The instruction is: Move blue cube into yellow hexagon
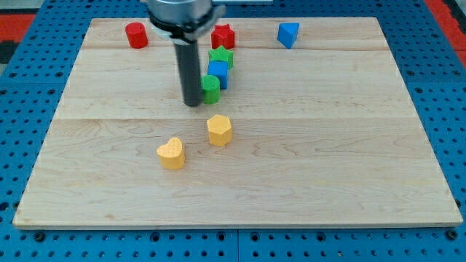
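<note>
Blue cube (218,75) not yet contacted; my tip (193,103) sits bare beside green block (210,89). Approach step. Next: tip needed above cube, pushed twd yellow hexagon (219,130).

This looks like a robotics lab bench. A pale wooden board (240,182), glued up from planks, lies on a blue perforated base (451,87) with a regular grid of mounting holes, the kind used for fixing test equipment. A dark rod (191,69) on a machine mount comes down from the view's top onto the board. Small bright toy-like blocks in red, green, blue and yellow are scattered on it, as in a test setup. No household or shop furnishings show.
</note>
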Robot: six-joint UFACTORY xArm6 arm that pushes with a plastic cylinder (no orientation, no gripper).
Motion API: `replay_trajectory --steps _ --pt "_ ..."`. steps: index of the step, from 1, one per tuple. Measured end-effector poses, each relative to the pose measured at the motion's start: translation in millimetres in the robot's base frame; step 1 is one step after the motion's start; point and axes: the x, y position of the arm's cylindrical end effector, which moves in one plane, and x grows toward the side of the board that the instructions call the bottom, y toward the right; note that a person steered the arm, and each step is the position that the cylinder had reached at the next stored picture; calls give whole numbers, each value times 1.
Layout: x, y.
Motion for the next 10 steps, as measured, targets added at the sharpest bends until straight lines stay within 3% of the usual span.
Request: replay_trajectory --steps 1,2,3,6,8,9,10 --pt "-36 4" --pt "-62 52" --pt "-66 89" --pt "-28 195" --pt "-19 102" --pt "8 75" --pt "-13 115"
